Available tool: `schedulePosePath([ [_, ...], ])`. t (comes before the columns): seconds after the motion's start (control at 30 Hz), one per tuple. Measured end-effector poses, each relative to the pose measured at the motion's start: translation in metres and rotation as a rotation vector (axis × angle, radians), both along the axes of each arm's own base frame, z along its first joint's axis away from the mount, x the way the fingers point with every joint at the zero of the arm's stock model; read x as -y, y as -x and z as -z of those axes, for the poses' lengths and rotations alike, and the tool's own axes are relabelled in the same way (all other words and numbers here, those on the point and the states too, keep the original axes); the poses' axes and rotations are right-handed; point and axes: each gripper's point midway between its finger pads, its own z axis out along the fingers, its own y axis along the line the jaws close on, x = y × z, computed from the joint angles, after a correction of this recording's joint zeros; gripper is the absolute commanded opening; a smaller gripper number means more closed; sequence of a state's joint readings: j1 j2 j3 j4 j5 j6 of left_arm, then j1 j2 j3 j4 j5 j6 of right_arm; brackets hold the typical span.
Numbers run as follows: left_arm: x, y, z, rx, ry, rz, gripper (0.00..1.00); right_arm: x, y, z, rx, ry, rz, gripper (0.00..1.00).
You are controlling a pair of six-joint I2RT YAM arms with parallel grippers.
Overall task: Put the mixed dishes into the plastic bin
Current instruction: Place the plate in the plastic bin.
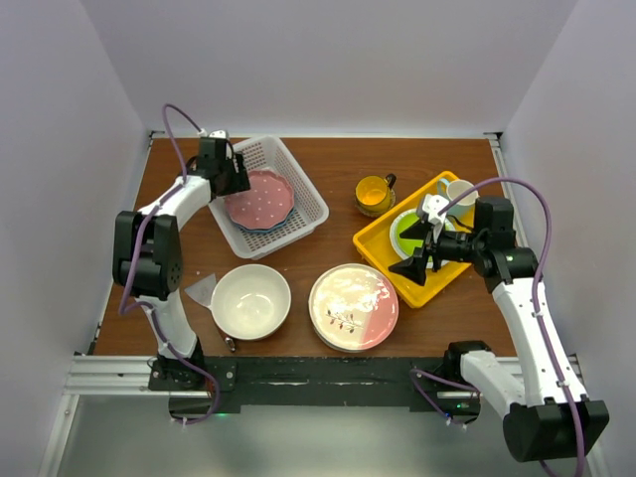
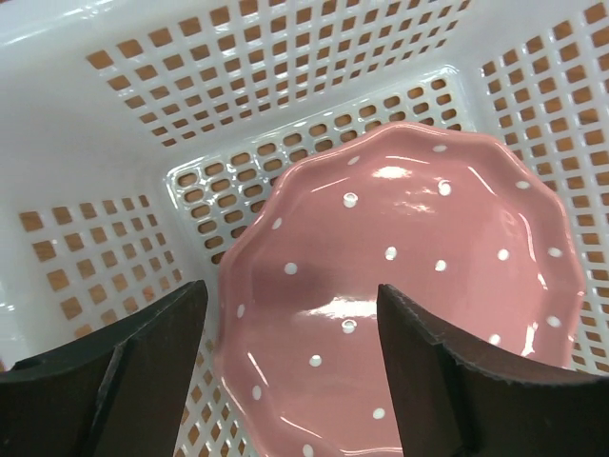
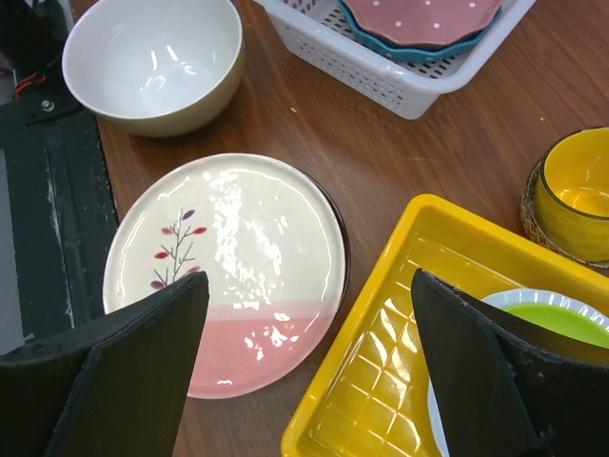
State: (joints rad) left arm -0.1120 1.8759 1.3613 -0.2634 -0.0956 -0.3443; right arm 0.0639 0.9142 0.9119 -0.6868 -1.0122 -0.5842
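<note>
My left pincer point(image 2: 290, 309) hangs inside the plastic bin point(image 2: 86, 124), fingers well apart and gripping nothing; right under it the pink dotted plate point(image 2: 409, 286) lies glossy and scallop-edged, stacked on the blue plate point(image 3: 381, 46). My right pincer point(image 3: 309, 281) is spread wide too, empty, above the table point(image 3: 381, 143) where the yellow tray point(image 3: 381, 333) sits beside the cream-pink plate point(image 3: 238, 248); the large cream bowl point(image 3: 152, 57) and yellow mug point(image 3: 576, 181) sit outside the bin.
</note>
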Motion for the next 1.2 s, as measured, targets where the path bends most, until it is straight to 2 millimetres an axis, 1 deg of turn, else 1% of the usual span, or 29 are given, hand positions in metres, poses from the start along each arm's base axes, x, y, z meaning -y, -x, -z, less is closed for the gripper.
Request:
schedulePosePath([
  [0.37, -0.012, -0.002, -0.004, 0.009, -0.066, -0.029, 0.78, 0.001, 0.000, -0.001, 0.008, 0.000, 0.004, 0.92],
  [0.5, -0.017, 0.000, -0.011, 0.015, -0.089, -0.038, 0.78, 0.001, 0.000, -0.001, 0.009, 0.001, 0.004, 0.92],
  [0.57, -0.020, 0.002, -0.021, 0.029, -0.100, -0.042, 0.78, 0.001, 0.000, -0.001, 0.009, 0.001, 0.003, 0.92],
  [0.63, -0.022, 0.004, -0.036, 0.056, -0.105, -0.044, 0.79, 0.001, 0.000, -0.001, 0.010, 0.001, 0.004, 0.92],
  [0.77, -0.023, 0.009, -0.076, 0.155, -0.093, -0.050, 0.83, 0.001, 0.000, -0.001, 0.010, 0.001, 0.004, 0.92],
  [0.8, -0.023, 0.011, -0.084, 0.176, -0.090, -0.051, 0.84, 0.001, 0.000, -0.001, 0.011, 0.001, 0.004, 0.92],
  [0.9, -0.024, 0.020, -0.106, 0.241, -0.081, -0.053, 0.84, 0.002, 0.000, -0.001, 0.014, 0.003, 0.004, 0.92],
  [1.03, -0.024, 0.036, -0.127, 0.310, -0.064, -0.048, 0.85, 0.002, -0.001, -0.001, 0.023, 0.006, 0.002, 0.92],
  [1.2, -0.025, 0.064, -0.143, 0.376, -0.046, -0.042, 0.90, 0.003, 0.000, -0.004, 0.041, 0.009, 0.003, 0.92],
])
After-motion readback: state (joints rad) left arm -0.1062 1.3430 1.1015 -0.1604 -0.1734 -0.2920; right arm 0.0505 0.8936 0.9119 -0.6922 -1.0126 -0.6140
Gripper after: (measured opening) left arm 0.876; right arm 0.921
